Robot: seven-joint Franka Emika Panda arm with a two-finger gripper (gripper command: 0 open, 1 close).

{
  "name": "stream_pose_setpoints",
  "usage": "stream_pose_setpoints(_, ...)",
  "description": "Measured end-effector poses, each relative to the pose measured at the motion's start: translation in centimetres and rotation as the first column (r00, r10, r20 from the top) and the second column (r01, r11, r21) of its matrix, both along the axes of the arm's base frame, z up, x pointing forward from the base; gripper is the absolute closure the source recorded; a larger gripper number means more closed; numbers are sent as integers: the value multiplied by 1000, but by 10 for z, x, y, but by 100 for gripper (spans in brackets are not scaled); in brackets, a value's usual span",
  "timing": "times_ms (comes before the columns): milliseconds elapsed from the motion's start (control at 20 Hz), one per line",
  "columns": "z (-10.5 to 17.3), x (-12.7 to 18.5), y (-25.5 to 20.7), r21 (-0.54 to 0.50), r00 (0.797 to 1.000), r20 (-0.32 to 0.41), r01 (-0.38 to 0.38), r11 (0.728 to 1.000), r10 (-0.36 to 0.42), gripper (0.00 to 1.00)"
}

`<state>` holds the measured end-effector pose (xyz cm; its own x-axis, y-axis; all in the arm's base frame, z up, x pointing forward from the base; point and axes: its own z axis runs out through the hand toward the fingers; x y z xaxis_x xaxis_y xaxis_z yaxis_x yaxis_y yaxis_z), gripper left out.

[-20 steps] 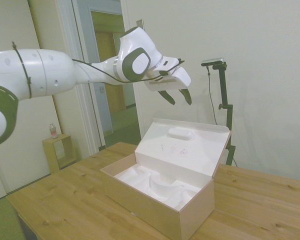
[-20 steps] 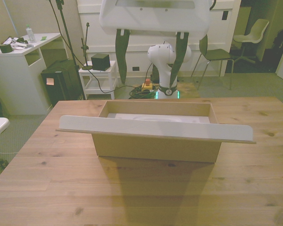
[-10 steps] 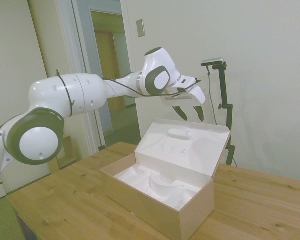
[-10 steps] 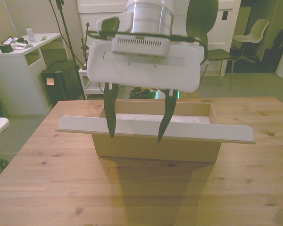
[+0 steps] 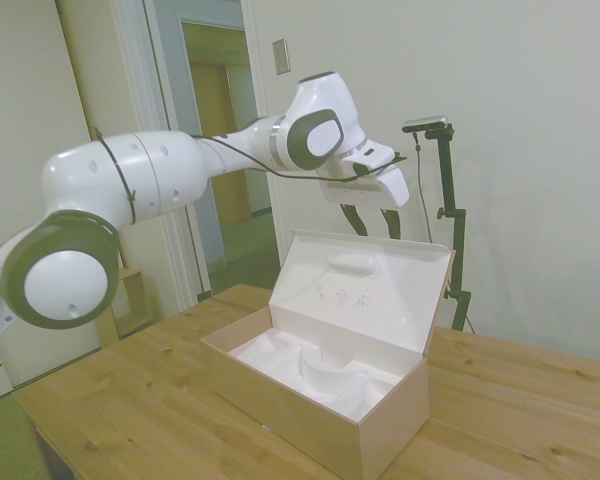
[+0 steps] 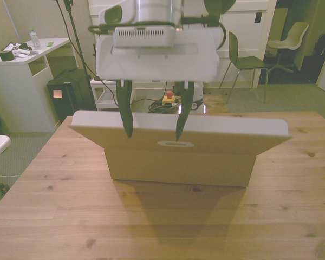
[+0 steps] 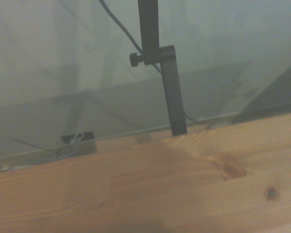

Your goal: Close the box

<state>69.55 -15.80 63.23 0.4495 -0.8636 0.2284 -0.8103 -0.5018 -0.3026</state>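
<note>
The box (image 5: pixel 388 432) is pale pinkish-tan and stands in the middle of the wooden table (image 5: pixel 130 400). Its hinged lid (image 5: pixel 365 290) stands open, leaning back, and the white moulded insert (image 5: pixel 310 368) shows inside. In the front view the lid (image 6: pixel 233 135) shows its tan outer face above the box's front wall (image 6: pixel 179 168). My gripper (image 5: pixel 377 230) is open, with its dark fingers pointing down just behind the lid's top edge, at or touching the outer face. In the front view the gripper (image 6: pixel 153 135) straddles the lid's upper middle. The wrist view shows table wood (image 7: pixel 184 194), a black stand pole, cables and the wall behind.
Bare table wood (image 6: pixel 162 227) stretches around the box on every side. Beyond the table in the front view are a white desk (image 6: pixel 21 59) at the left, a black unit (image 6: pixel 70 97), a small white shelf (image 6: pixel 111 89) and chairs (image 6: pixel 249 62).
My gripper came down to the lid's far side. The lid has swung up a little but still leans back. The fingers stayed open.
</note>
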Motion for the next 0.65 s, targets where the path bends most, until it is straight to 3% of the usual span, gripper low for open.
stream_pose_setpoints(150,10,-36,14,68,996,-82,-14,998,19,0)
stream_pose_setpoints(300,-1,-58,36,103,988,-143,-38,994,53,0)
stream_pose_setpoints(650,-11,-122,71,149,984,-176,-10,989,36,0)
